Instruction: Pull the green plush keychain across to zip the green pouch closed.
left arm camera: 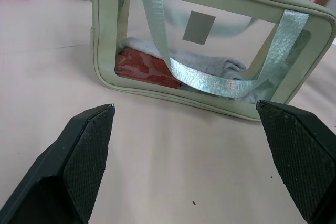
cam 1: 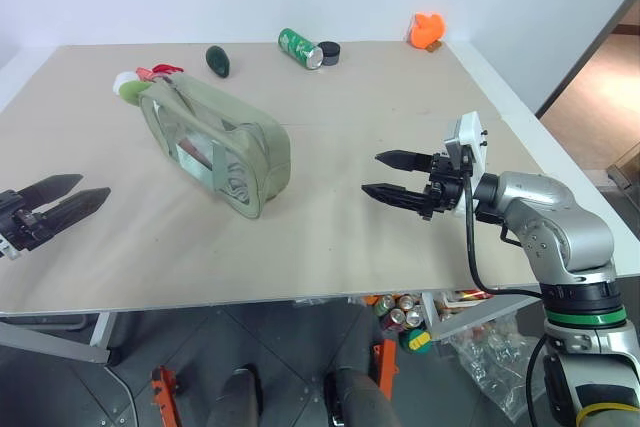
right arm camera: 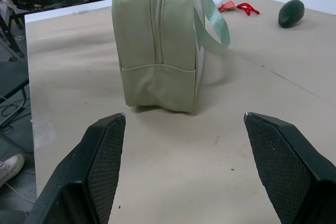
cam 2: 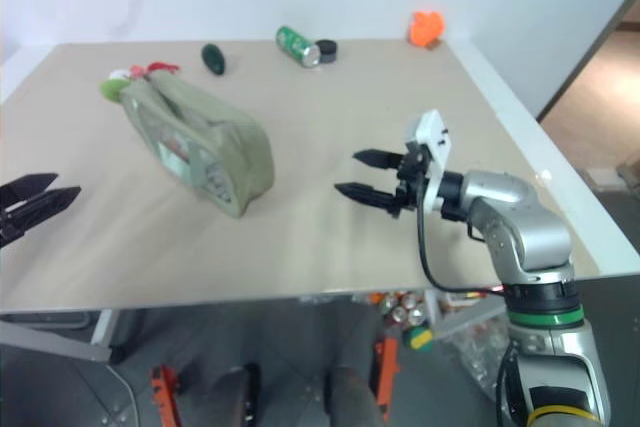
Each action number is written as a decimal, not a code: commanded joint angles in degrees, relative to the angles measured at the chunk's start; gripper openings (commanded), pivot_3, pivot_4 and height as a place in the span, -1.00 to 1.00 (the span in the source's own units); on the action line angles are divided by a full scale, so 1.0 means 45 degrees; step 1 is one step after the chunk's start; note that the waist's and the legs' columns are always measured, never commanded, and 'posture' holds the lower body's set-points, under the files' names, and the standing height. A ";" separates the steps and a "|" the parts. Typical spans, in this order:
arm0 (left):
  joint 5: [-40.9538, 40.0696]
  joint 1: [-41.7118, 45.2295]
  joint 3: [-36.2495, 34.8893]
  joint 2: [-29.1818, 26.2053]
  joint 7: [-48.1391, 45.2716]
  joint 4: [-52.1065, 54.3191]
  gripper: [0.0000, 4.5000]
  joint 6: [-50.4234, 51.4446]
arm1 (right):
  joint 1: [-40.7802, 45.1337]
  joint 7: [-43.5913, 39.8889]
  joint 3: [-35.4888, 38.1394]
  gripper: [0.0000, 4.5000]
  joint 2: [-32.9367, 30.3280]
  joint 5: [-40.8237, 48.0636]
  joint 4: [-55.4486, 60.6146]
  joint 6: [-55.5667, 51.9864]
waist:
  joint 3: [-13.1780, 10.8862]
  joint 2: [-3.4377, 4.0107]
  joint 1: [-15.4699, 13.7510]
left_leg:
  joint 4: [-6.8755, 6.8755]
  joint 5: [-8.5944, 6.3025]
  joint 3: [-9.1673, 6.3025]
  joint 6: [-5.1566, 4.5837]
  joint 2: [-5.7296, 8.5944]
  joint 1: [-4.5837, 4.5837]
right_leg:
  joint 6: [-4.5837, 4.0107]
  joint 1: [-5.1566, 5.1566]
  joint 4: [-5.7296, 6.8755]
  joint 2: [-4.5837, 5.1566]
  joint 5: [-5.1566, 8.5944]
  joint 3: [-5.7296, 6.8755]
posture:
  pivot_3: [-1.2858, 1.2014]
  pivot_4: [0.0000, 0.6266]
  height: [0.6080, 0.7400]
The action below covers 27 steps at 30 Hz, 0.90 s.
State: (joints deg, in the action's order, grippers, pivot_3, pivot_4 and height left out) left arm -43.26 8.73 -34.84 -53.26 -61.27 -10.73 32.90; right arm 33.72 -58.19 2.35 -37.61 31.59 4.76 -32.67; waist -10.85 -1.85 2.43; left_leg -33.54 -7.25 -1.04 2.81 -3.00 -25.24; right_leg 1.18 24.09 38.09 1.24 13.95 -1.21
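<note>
Between our two grippers, the green pouch [cam 1: 215,142] is sitting upright on the table [cam 1: 330,247], and neither gripper is touching it. We are holding our left gripper [cam 1: 62,197] out over the near left edge of the table, well apart from the pouch. Its two black fingers [left arm camera: 86,156] are spread wide and are holding nothing. They are pointing at the pouch's clear side, where the pale strap [left arm camera: 199,77] is hanging down and something red and something grey are lying inside.

We are holding our right gripper [cam 1: 385,175] out on the other side, also apart from the pouch, with bare table between them. Its fingers [right arm camera: 102,166] are spread too and are gripping nothing. They are pointing at the pouch's short end, where the zipper [right arm camera: 156,30] is running up the middle.

At the far end of the pouch, away from both grippers, the green plush keychain [cam 1: 131,93] is peeking out, with a white plush ball [cam 1: 122,78] and a red cord [cam 1: 160,71] just beside it. Farther back, past the pouch, a dark green oval thing [cam 1: 217,59], a green can [cam 1: 299,48] and an orange toy [cam 1: 427,30] are lying.
</note>
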 commanded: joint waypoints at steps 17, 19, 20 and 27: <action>0.1084 0.2009 0.0735 -0.0799 -0.0167 -0.0641 0.99 -0.0596 | 0.0251 -0.0073 0.0021 0.65 -0.0056 -0.0263 0.0288 0.0162 | 0.0000 -0.0001 -0.0001 | -0.0007 0.0000 0.0001 -0.0001 0.0000 0.0000 | 0.0029 -0.0001 0.0009 -0.0007 -0.0016 -0.0002 | 0.03 -0.52 1.00; 0.1472 0.2671 0.1107 -0.0837 -0.0169 -0.0825 0.99 -0.1056 | 0.0244 -0.0079 -0.0001 0.65 -0.0047 -0.0305 0.0270 0.0179 | 0.0001 -0.0001 -0.0008 | -0.0009 0.0001 -0.0004 -0.0001 0.0000 0.0001 | 0.0048 -0.0001 0.0014 -0.0013 -0.0028 -0.0002 | 0.03 -0.52 1.00; 0.1846 0.3003 0.1428 -0.0904 -0.0248 -0.0814 0.99 -0.1545 | 0.0248 -0.0083 -0.0010 0.65 -0.0048 -0.0321 0.0258 0.0185 | 0.0001 -0.0001 -0.0023 | -0.0014 0.0001 -0.0005 -0.0001 0.0000 0.0000 | 0.0051 -0.0002 0.0016 -0.0015 -0.0030 -0.0002 | 0.03 -0.52 1.00; 0.4270 0.6163 0.4174 -0.1684 -0.2032 -0.1348 0.99 -0.4908 | 0.0347 -0.0082 -0.0075 0.65 -0.0070 -0.0394 0.0210 0.0178 | 0.0001 -0.0016 -0.0178 | -0.0037 0.0001 0.0001 -0.0001 0.0004 -0.0015 | 0.0070 -0.0003 0.0014 -0.0024 -0.0043 -0.0019 | 0.03 -0.52 1.00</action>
State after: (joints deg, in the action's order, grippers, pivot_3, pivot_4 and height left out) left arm -26.90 34.79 -17.75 -58.77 -68.26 -16.30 15.19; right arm 34.25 -58.49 1.27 -37.59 29.59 4.63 -32.54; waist -10.85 -1.92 1.63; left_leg -33.71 -7.25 -1.03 2.81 -2.97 -25.30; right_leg 1.50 24.08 38.15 1.14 13.75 -1.32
